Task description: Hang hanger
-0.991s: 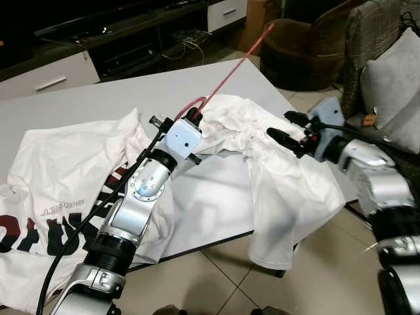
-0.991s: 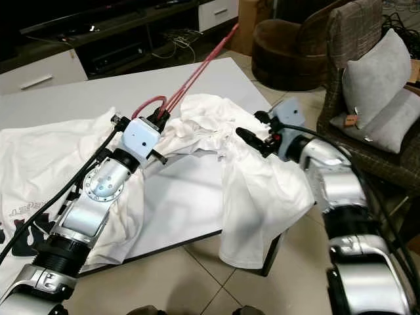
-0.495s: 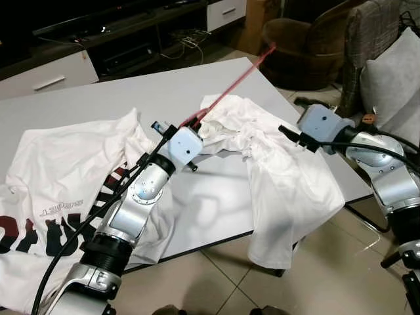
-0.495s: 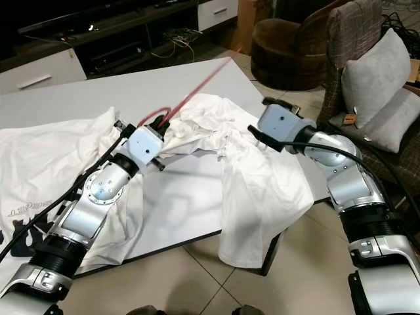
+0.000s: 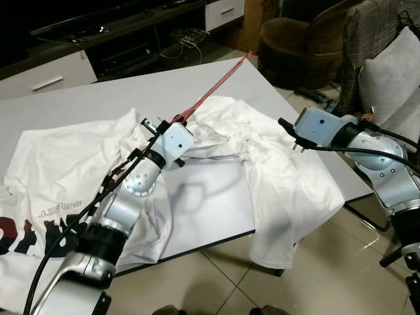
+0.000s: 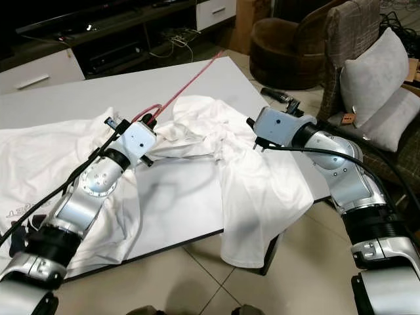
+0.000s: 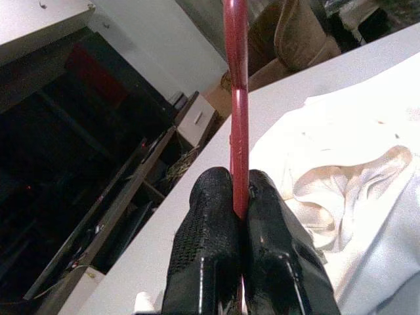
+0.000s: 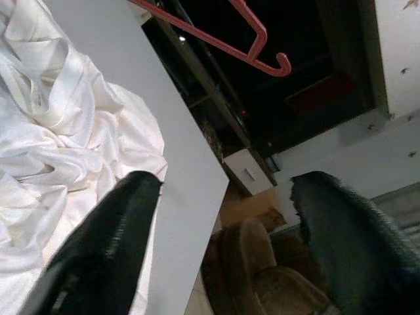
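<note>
Left end effector [image 7: 237, 216] clamped tight on a red hanger [image 5: 216, 88], angled up and away over the white desk [image 5: 79, 105]. Right end effector [image 8: 223, 197] spread wide, holding nothing, above a crumpled white shirt [image 5: 282, 177] draping off the desk's near right edge. Mirrored dark lettering on a second white shirt [image 5: 59, 164] at left, unreadable. Bare desk surface beyond both shirts; brown armchair [image 5: 302, 39] behind.

Left arm's stretched forward and up, left gripper [image 7: 239, 210] pinched tight, both black fingers [image 7: 203, 230] pressed together. Right arm's bent at the elbow, reaching in from the right side, right gripper [image 8: 223, 216] spread wide with fingertips [image 8: 125, 216] well apart.
</note>
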`<state>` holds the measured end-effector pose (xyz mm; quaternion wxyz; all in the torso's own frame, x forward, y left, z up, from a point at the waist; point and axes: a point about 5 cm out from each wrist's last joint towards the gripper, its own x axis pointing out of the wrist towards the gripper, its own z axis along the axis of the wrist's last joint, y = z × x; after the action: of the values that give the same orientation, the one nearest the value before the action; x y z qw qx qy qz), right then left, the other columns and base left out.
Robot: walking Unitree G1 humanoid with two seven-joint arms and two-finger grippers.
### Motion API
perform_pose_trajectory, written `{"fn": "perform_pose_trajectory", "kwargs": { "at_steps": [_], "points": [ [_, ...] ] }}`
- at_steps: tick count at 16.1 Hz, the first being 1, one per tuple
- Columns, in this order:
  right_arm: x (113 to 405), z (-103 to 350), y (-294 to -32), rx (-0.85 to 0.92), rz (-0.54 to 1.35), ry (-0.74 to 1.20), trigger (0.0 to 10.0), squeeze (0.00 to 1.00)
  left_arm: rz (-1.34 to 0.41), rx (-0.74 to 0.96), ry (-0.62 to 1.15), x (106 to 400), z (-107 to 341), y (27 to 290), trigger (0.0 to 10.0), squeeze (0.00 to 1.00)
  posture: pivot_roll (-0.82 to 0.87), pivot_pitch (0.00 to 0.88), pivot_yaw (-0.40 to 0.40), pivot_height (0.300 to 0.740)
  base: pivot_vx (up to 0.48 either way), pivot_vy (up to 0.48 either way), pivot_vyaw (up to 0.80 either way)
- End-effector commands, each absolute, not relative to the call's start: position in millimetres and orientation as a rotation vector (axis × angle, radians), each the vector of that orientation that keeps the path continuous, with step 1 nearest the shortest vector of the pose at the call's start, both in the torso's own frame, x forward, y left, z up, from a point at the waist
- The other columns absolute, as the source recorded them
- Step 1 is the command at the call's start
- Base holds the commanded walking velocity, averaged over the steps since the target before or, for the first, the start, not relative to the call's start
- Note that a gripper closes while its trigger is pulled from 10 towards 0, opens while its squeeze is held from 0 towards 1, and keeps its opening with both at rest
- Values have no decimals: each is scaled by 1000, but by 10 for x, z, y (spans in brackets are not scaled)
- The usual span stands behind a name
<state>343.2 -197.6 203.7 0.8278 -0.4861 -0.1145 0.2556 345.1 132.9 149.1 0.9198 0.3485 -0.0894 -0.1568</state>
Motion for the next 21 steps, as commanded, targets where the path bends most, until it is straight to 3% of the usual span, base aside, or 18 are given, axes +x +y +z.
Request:
{"fn": "perform_pose_trajectory", "kwargs": {
  "at_steps": [1, 2, 3, 4, 14, 21],
  "points": [
    [3411, 2126, -1958, -1075, 533, -300, 10000, 1000, -286, 739, -180, 3510, 1555, 1410, 10000, 0, -76, 0, 66, 736, 0, 0, 0],
    [3406, 2170, -1934, -1120, 531, -332, 10000, 1000, -298, 756, -179, 3530, 1569, 1407, 10000, 0, -83, 0, 69, 736, 0, 0, 0],
    [3412, 2172, -1912, -1151, 542, -336, 10000, 302, -318, 774, -187, 3535, 1577, 1386, 10000, 0, -83, 0, 69, 736, 0, 0, 0],
    [3420, 2164, -1889, -1179, 553, -339, 10000, 0, -341, 798, -197, 3536, 1585, 1357, 10000, 0, -83, 0, 67, 736, 0, 0, 0],
    [3543, 2136, -1552, -1367, 625, -423, 10000, 0, -405, 913, -268, 3494, 1604, 1192, 10000, 0, -62, 0, 49, 736, 0, 0, 0],
    [3639, 2081, -1425, -1406, 645, -421, 10000, 0, -422, 1038, -479, 3400, 1796, 1027, 10000, 0, -51, 0, 37, 736, 0, 0, 0]
  ]
}}
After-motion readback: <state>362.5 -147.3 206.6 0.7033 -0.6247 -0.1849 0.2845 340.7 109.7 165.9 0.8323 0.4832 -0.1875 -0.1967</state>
